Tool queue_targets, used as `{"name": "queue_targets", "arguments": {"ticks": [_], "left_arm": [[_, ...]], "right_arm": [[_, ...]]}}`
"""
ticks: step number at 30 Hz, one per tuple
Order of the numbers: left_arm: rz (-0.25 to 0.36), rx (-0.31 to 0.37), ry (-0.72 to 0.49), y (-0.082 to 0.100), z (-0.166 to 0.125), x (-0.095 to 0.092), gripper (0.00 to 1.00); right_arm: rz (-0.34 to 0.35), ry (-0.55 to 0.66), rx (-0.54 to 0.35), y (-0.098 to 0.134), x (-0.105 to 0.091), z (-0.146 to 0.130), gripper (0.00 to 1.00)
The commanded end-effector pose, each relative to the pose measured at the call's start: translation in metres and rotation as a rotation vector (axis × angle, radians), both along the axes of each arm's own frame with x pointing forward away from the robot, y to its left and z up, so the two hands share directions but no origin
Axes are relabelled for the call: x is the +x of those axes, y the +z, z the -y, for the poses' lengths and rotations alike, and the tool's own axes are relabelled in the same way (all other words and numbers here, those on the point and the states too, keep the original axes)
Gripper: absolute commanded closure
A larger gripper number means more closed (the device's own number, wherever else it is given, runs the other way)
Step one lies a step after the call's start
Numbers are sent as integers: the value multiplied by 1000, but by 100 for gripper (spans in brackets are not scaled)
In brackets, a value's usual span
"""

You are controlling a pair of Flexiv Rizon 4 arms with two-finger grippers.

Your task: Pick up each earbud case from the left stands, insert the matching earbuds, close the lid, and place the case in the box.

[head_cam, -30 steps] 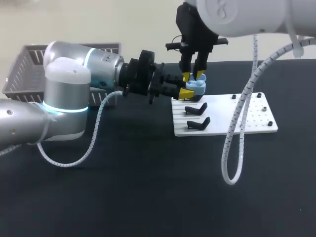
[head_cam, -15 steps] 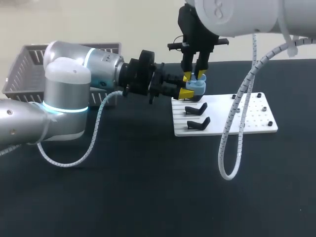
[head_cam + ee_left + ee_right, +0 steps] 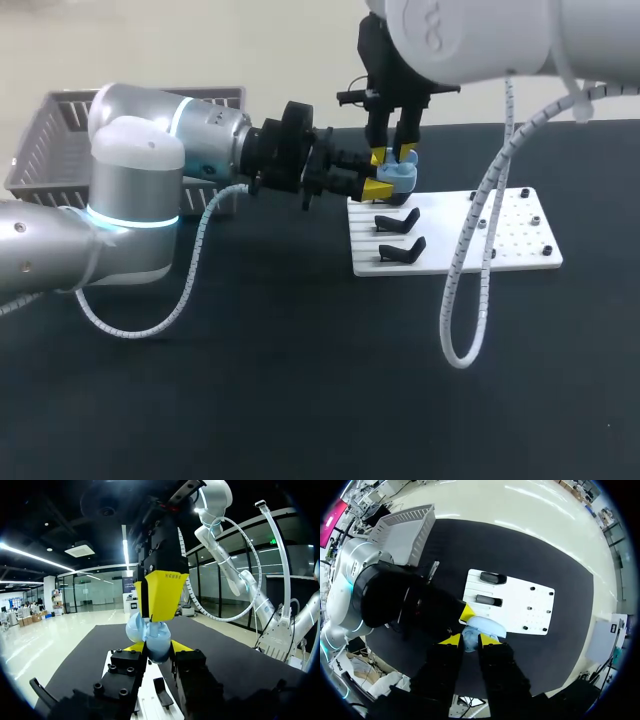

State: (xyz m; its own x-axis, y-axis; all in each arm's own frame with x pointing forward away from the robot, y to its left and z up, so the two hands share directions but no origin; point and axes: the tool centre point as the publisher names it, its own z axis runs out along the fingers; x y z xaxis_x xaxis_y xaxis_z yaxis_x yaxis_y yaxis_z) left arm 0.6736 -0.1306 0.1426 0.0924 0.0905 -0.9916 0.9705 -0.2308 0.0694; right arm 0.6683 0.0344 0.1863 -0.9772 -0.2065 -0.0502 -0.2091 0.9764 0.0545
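Pale blue earbud case (image 3: 398,177) sits clamped in my left end effector (image 3: 384,184) by the white stand plate (image 3: 520,240); my right end effector (image 3: 392,154) pinches its top

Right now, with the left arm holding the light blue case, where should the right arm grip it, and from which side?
Probably its raised upper part, from above. The left gripper clamps the lower body of the light blue case from two sides, so only the top stands free over the white board. The right gripper sits at that top, pointing down.
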Motion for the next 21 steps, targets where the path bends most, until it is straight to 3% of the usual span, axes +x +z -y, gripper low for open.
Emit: {"name": "queue_targets", "arguments": {"ticks": [1, 10, 11, 12, 13, 14, 21], "left_arm": [[1, -1, 1, 0, 0, 0, 100], [1, -1, 1, 0, 0, 0, 100], [1, -1, 1, 0, 0, 0, 100], [1, -1, 1, 0, 0, 0, 100], [1, -1, 1, 0, 0, 0, 100], [1, -1, 1, 0, 0, 0, 100], [1, -1, 1, 0, 0, 0, 100]], "right_arm": [[8, -5, 0, -1, 0, 2, 100], [0, -12, -10, -6, 2, 4, 100], [-2, -14, -10, -6, 2, 4, 88], [-6, -16, -7, -6, 2, 5, 60], [-5, -17, 5, -4, 1, 5, 18], [-1, -17, 13, 0, -1, 5, 0], [22, -37, 43, 28, -16, 9, 0]]}}
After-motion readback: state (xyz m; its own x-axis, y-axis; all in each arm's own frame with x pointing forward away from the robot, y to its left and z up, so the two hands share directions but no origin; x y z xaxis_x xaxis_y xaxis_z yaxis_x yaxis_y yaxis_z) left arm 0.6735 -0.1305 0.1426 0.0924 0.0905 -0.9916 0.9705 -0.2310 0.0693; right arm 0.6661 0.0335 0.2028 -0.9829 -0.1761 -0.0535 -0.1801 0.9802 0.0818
